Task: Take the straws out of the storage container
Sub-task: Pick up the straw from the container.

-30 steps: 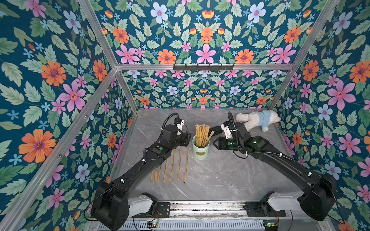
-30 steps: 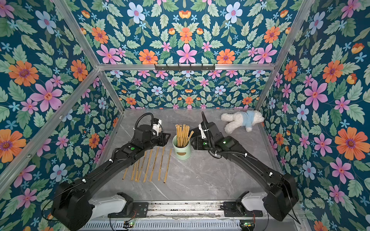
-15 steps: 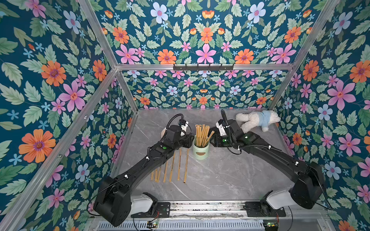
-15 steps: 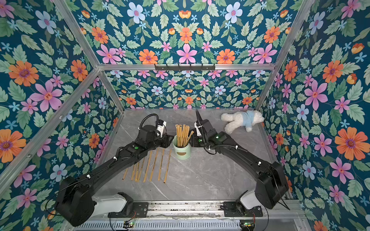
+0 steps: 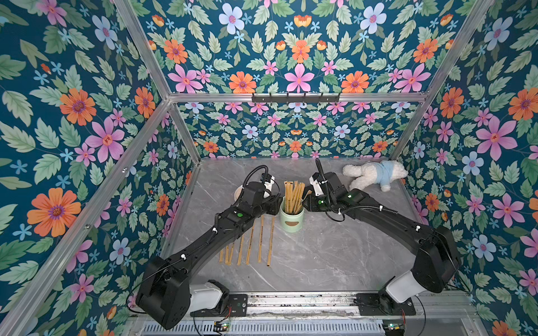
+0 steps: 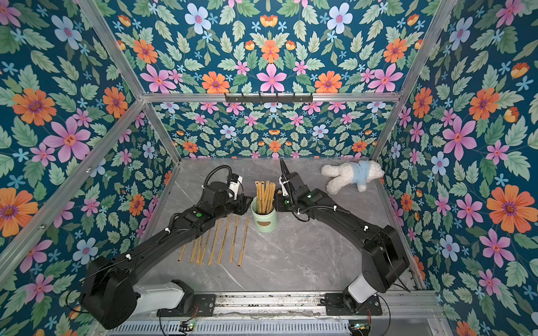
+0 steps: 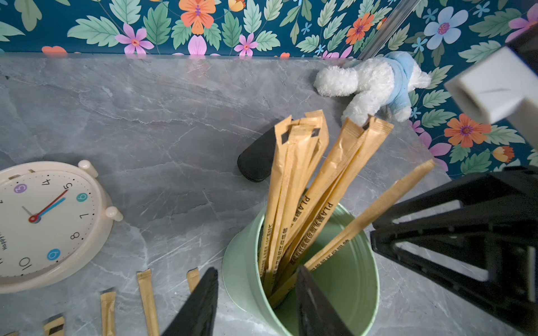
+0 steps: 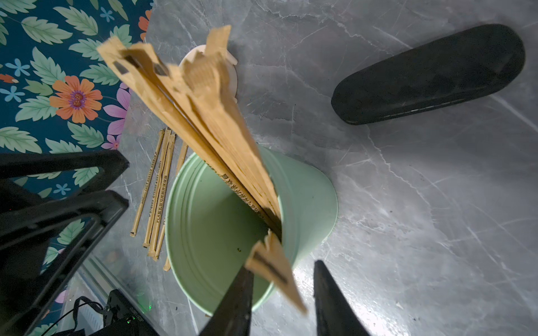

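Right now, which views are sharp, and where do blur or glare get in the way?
Both top views: evenly lit, sharp. Left wrist view: print on the straws readable, jaws at the edge blurred. Right wrist view: the near straw end smeared, glare on the table beside the storage container.

Mid-frame in both top views: storage container [image 5: 292, 221] on desk [image 5: 320, 256] | straws [image 5: 294, 193] standing in it | loose straws [image 5: 250, 244] in a row on desk, lower left of it | clock [image 5: 237, 192] left of it, partly behind left arm | plush toy [image 5: 375, 174] upper right, by back wall | case [image 8: 428, 72] on desk near container, apart.
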`<state>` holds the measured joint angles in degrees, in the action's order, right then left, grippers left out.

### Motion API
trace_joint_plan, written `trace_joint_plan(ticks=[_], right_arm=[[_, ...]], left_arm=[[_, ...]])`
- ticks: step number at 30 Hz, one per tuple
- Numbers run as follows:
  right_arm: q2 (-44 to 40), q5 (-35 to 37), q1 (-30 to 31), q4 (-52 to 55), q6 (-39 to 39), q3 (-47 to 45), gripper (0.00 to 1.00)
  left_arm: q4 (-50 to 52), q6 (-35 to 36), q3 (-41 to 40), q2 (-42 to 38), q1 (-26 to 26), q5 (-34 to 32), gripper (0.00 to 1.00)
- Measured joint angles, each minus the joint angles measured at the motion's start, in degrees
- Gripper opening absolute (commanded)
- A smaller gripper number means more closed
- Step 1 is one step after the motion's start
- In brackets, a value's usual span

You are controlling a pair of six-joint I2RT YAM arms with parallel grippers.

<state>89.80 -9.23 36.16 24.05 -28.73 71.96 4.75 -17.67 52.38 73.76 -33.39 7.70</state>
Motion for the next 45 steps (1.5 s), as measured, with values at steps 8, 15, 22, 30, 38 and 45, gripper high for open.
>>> trace_joint_plan(ticks=[8,15,22,30,38,45], right_arm=[[1.42,0.52,-0.02,-0.22,0.50,1.16,0.31],[2.38,0.83,-0.02,-1.53,1.46,2.08,0.28],[3.15,0.87,-0.02,-1.99,2.23,3.21,0.16],[3.19,0.81,-0.02,-0.98,3.67,5.14,0.07],[3.19,-0.31,-0.02,3.69,6.32,9.49,0.06],[3.61,-1.66,-0.02,9.88,8.61,15.17,0.06]], left_arm=[[0.24,0.07,0.35,0.96,-0.13,-0.15,0.46],[0.39,0.17,0.50,1.42,-0.20,-0.26,0.46],[0.85,0.20,1.03,2.16,-0.26,-0.33,0.45],[1.73,0.22,1.14,2.38,-0.31,-0.33,0.45],[2.56,0.70,1.77,2.45,-0.31,-0.52,0.45],[2.71,1.07,2.10,2.40,-0.35,-0.83,0.45]])
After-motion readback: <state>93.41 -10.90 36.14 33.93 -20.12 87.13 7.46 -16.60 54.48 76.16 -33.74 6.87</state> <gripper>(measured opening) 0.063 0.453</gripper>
